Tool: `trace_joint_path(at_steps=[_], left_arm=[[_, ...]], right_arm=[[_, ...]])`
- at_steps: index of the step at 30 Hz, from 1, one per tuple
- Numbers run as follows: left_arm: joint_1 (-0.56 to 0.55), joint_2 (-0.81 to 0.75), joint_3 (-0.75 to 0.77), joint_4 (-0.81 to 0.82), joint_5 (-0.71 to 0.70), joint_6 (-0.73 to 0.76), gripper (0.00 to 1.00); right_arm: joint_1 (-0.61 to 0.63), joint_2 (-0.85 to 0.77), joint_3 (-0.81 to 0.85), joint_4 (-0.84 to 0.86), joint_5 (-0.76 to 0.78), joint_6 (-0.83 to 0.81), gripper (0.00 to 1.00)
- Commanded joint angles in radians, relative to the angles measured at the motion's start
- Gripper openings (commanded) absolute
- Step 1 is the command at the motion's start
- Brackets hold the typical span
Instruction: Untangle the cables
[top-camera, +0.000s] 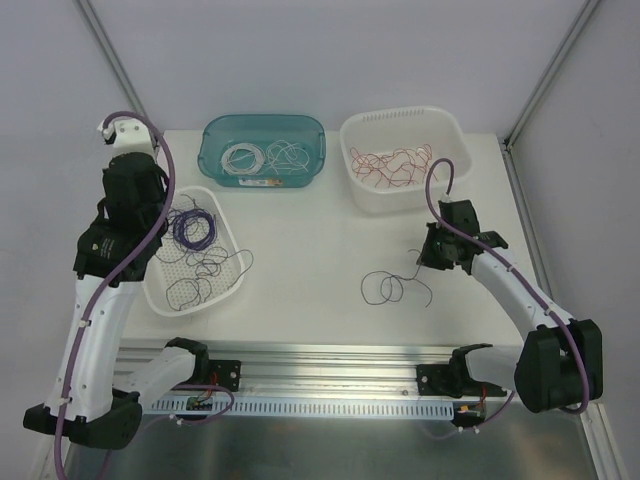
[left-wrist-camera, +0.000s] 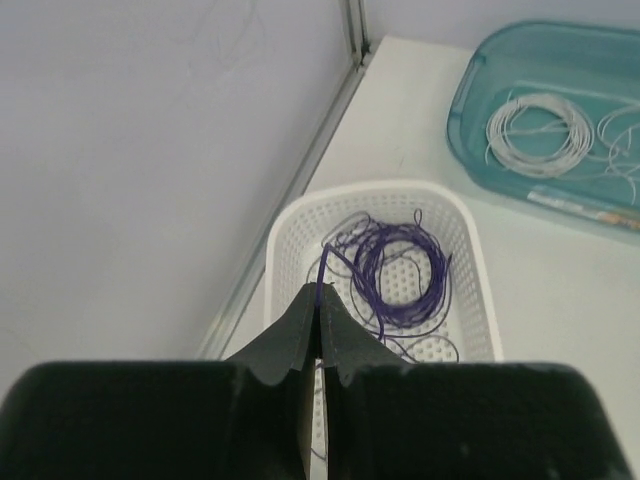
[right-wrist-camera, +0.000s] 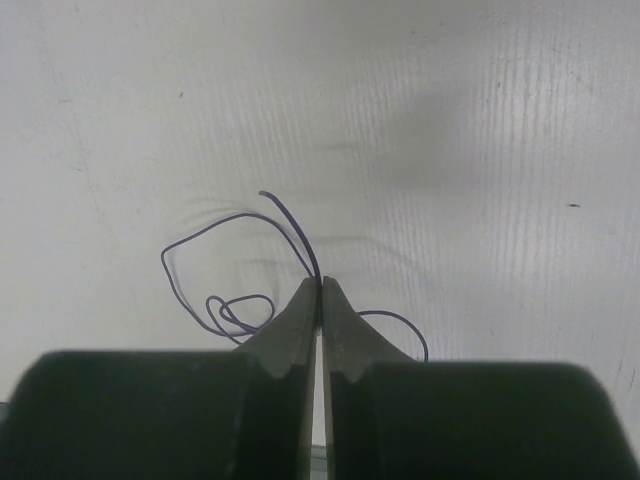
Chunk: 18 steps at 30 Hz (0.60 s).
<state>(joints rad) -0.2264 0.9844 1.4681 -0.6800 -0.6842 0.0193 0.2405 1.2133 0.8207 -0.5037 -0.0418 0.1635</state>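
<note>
The cables lie sorted by colour. A dark purple coil (left-wrist-camera: 400, 270) rests in the white perforated basket (top-camera: 232, 285) on the left. My left gripper (left-wrist-camera: 320, 292) hovers over that basket, shut on a purple strand that rises from the coil. A single loose purple cable (top-camera: 385, 288) curls on the table right of centre. My right gripper (right-wrist-camera: 320, 283) is low over the table at the cable's right end (top-camera: 422, 258), shut on the strand (right-wrist-camera: 165, 265), which loops off to the left. White cables (top-camera: 245, 157) fill the teal bin, and red cables (top-camera: 395, 165) the white bin.
The teal bin (top-camera: 262, 125) and the white bin (top-camera: 400, 120) stand side by side at the back of the table. An aluminium rail (top-camera: 330, 350) runs along the near edge. Grey walls and a frame post (left-wrist-camera: 352, 30) close in the left side.
</note>
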Motion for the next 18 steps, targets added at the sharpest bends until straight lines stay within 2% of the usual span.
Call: trace_joint_path(at_steps=[1, 8, 11, 12, 14, 15, 18], left_arm=[[0.015, -0.048, -0.127, -0.006, 0.04, -0.099, 0.0], [0.018, -0.112, -0.481, -0.033, 0.158, -0.338, 0.04], [0.019, -0.105, -0.57, -0.033, 0.207, -0.402, 0.15], [0.021, -0.099, -0.584, -0.033, 0.219, -0.413, 0.27], [0.021, -0.096, -0.597, -0.035, 0.256, -0.426, 0.4], [0.021, -0.099, -0.594, -0.035, 0.268, -0.424, 0.59], [0.021, -0.113, -0.559, -0.032, 0.305, -0.394, 0.81]], right_arm=[[0.014, -0.001, 0.031, 0.019, -0.017, -0.013, 0.04], [0.029, -0.02, 0.028, 0.014, -0.023, -0.019, 0.04], [0.045, -0.043, 0.037, 0.027, -0.041, -0.042, 0.04], [0.048, -0.049, 0.046, 0.028, -0.046, -0.054, 0.03], [0.062, -0.072, 0.057, 0.03, -0.058, -0.067, 0.03], [0.068, -0.081, 0.063, 0.03, -0.061, -0.076, 0.03], [0.08, -0.121, 0.09, 0.034, -0.089, -0.09, 0.02]])
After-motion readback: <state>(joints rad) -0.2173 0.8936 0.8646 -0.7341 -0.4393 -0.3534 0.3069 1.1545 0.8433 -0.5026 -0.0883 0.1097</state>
